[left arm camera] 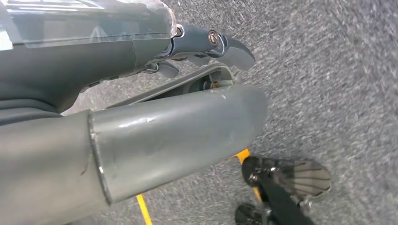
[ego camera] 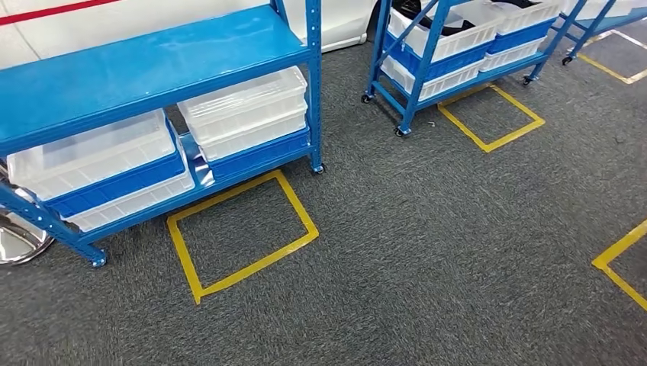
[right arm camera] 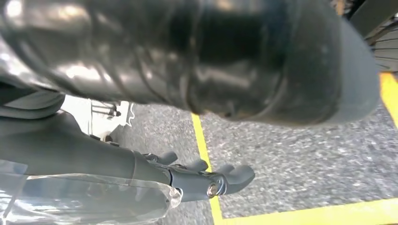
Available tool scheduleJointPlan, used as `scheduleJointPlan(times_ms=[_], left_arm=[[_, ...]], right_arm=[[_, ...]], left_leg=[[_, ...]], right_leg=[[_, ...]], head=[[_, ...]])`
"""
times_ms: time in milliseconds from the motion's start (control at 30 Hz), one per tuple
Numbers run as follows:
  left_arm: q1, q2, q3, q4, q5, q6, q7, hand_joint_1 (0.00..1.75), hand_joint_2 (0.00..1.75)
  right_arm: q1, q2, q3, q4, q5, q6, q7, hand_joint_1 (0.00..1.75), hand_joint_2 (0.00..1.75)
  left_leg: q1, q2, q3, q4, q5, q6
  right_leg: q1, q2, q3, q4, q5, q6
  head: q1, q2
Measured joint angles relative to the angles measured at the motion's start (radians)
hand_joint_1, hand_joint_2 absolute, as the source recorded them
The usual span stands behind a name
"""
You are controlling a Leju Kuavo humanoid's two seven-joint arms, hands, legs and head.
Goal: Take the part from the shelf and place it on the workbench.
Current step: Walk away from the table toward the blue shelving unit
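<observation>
With the blue shelf [ego camera: 152,69] at upper left holding white bins [ego camera: 244,110] whose part I can't make out, both the left hand [left arm camera: 206,47] and right hand [right arm camera: 206,180] hang empty, fingers loosely apart, so a misjudged approach could clip the rack.

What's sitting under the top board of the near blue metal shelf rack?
Under the blue top board of the rack sit two stacks of clear white plastic bins with blue bins between them. The board covers the bins' back parts, so any contents there stay hidden.
</observation>
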Motion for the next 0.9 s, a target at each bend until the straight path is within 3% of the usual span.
scheduleJointPlan(times_ms=[67, 133, 200, 267, 300, 333, 367, 433, 500, 567, 600, 633, 700, 767, 800, 833, 900], left_arm=[[0.001, 0.0, 0.005, 0.0, 0.0, 0.002, 0.0, 0.0, 0.0], [0.001, 0.0, 0.01, 0.0, 0.0, 0.004, 0.0, 0.0, 0.0], [-0.002, 0.0, 0.015, 0.0, 0.0, 0.006, 0.0, 0.0, 0.0], [-0.004, 0.0, 0.018, 0.0, 0.0, 0.008, 0.0, 0.0, 0.0], [-0.004, 0.0, 0.02, 0.0, -0.001, 0.009, 0.0, 0.0, 0.0], [-0.004, 0.0, 0.02, 0.0, -0.001, 0.01, 0.0, 0.0, 0.0], [-0.005, 0.0, 0.021, 0.0, -0.001, 0.011, 0.0, 0.0, 0.0], [-0.006, -0.002, 0.024, 0.0, -0.002, 0.012, 0.0, 0.0, 0.0], [-0.007, -0.004, 0.025, -0.001, -0.002, 0.013, -0.001, 0.0, 0.0], [-0.004, -0.004, 0.027, -0.001, -0.002, 0.014, -0.002, 0.0, 0.0], [-0.002, -0.005, 0.027, -0.001, -0.002, 0.014, -0.002, 0.0, 0.0], [-0.001, -0.006, 0.028, -0.001, -0.002, 0.014, -0.003, 0.0, 0.0], [-0.004, -0.008, 0.029, -0.001, -0.003, 0.013, -0.005, 0.0, 0.0], [-0.008, -0.008, 0.031, -0.001, -0.002, 0.012, -0.008, 0.0, 0.0], [-0.007, -0.008, 0.034, -0.001, -0.002, 0.012, -0.01, 0.0, 0.0], [-0.005, -0.008, 0.037, -0.001, -0.001, 0.011, -0.012, 0.0, 0.0], [0.0, -0.008, 0.042, -0.001, -0.001, 0.011, -0.014, 0.0, 0.0]], right_arm=[[-0.005, 0.0, 0.0, 0.0, 0.001, 0.0, 0.0, 0.0, 0.0], [-0.007, 0.0, 0.0, 0.0, 0.001, 0.0, 0.001, 0.0, 0.0], [-0.005, 0.0, 0.0, 0.0, 0.001, 0.0, 0.002, 0.0, 0.0], [-0.001, 0.0, 0.0, 0.0, 0.002, 0.0, 0.005, 0.0, 0.0], [0.0, 0.0, 0.0, 0.0, 0.002, 0.0, 0.006, 0.0, 0.0], [0.001, 0.0, 0.0, 0.0, 0.002, 0.0, 0.006, 0.0, 0.0], [0.001, 0.0, 0.0, 0.0, 0.001, 0.0, 0.006, 0.0, 0.0], [0.003, -0.002, -0.001, 0.0, 0.001, 0.0, 0.007, 0.0, 0.0], [0.003, -0.004, -0.001, 0.0, 0.001, 0.0, 0.008, 0.0, 0.0], [0.0, -0.003, -0.002, 0.0, 0.001, 0.0, 0.008, 0.0, 0.0], [-0.001, -0.003, -0.002, 0.0, 0.001, 0.0, 0.009, 0.0, 0.0], [-0.001, -0.002, -0.002, 0.001, 0.001, 0.0, 0.009, 0.0, 0.0], [0.002, -0.002, -0.002, 0.001, 0.001, 0.0, 0.011, 0.0, 0.0], [0.005, -0.002, -0.003, 0.001, 0.0, -0.004, 0.013, 0.0, 0.0], [0.005, -0.002, -0.003, 0.001, -0.002, -0.008, 0.014, 0.0, 0.0], [0.005, -0.002, -0.004, 0.001, -0.006, -0.015, 0.014, 0.0, 0.0], [0.003, -0.002, -0.007, 0.001, -0.014, -0.028, 0.014, 0.0, 0.0]], left_leg=[[0.0, -0.019, -0.002, -0.002, 0.003, 0.014], [0.003, -0.034, 0.0, -0.008, 0.006, 0.026], [0.003, -0.05, -0.001, -0.01, 0.009, 0.036], [0.0, -0.072, -0.003, -0.009, 0.01, 0.041], [-0.001, -0.084, -0.002, -0.008, 0.01, 0.042], [-0.002, -0.098, -0.001, -0.007, 0.01, 0.042], [-0.002, -0.112, 0.0, -0.007, 0.009, 0.041], [-0.002, -0.137, -0.001, -0.004, 0.009, 0.038], [0.0, -0.159, -0.007, -0.001, 0.01, 0.028], [0.003, -0.179, -0.012, -0.003, 0.014, 0.014], [0.003, -0.171, -0.015, 0.001, 0.01, 0.008], [0.002, -0.15, -0.024, 0.019, -0.003, 0.002], [0.002, -0.092, -0.066, 0.109, -0.06, -0.007], [0.005, -0.067, -0.126, 0.236, -0.116, -0.017], [0.007, -0.063, -0.139, 0.269, -0.122, -0.02], [0.008, -0.06, -0.133, 0.265, -0.11, -0.022], [0.008, -0.052, -0.059, 0.144, -0.05, -0.016]], right_leg=[[-0.002, -0.007, 0.004, 0.001, -0.005, 0.009], [-0.008, 0.028, -0.006, 0.03, -0.03, 0.019], [-0.01, 0.077, -0.056, 0.134, -0.09, 0.023], [-0.009, 0.091, -0.12, 0.254, -0.133, 0.021], [-0.009, 0.093, -0.135, 0.277, -0.129, 0.019], [-0.009, 0.096, -0.133, 0.263, -0.104, 0.016], [-0.009, 0.104, -0.114, 0.213, -0.064, 0.012], [-0.009, 0.152, -0.065, 0.086, 0.003, 0.001], [-0.007, 0.182, -0.042, 0.026, 0.021, -0.004], [-0.007, 0.162, -0.037, 0.018, 0.022, -0.007], [-0.009, 0.15, -0.034, 0.012, 0.025, -0.012], [-0.011, 0.136, -0.03, 0.005, 0.027, -0.017], [-0.012, 0.107, -0.026, -0.003, 0.03, -0.027], [-0.009, 0.081, -0.027, -0.003, 0.024, -0.03], [-0.008, 0.07, -0.027, -0.003, 0.021, -0.028], [-0.008, 0.062, -0.024, -0.002, 0.018, -0.026], [-0.007, 0.05, -0.014, -0.002, 0.012, -0.019]], head=[[0.0, 0.0], [0.0, 0.0], [0.0, 0.0], [0.0, 0.0], [0.0, 0.0], [0.0, 0.0], [0.0, 0.0], [0.0, 0.0], [0.0, 0.0], [0.0, 0.0], [0.0, 0.0], [-0.001, 0.0], [-0.002, 0.0], [-0.002, 0.0], [-0.002, 0.0], [-0.002, 0.0], [-0.002, 0.0]])
